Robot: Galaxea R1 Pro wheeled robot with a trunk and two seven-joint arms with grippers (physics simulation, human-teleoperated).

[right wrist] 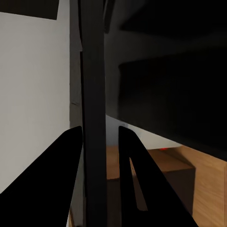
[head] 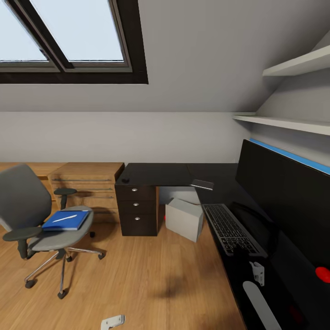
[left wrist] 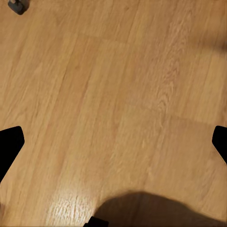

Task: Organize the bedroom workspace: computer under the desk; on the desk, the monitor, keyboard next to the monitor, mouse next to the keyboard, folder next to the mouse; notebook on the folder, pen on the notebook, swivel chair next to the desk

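Note:
The grey swivel chair [head: 27,206] stands on the floor at left, with a blue folder [head: 68,222] on its seat and a white pen [head: 64,218] lying on that. The black monitor [head: 284,197] stands on the black desk [head: 158,174], and the keyboard [head: 229,227] lies beside it. My right gripper [head: 257,271] is at the keyboard's near end. In the right wrist view its fingers [right wrist: 71,165] close around a dark slab, apparently the keyboard [right wrist: 94,71] edge-on. The grey computer [head: 184,219] sits under the desk. My left gripper [left wrist: 113,142] hangs open over bare floor.
A thin grey flat item [head: 202,184] and a small dark object [head: 125,180] lie on the desk's far part. Black desk drawers [head: 136,208] adjoin a wooden drawer unit [head: 87,183]. Wall shelves [head: 293,123] hang above the monitor. A red object [head: 323,273] sits at the desk's right.

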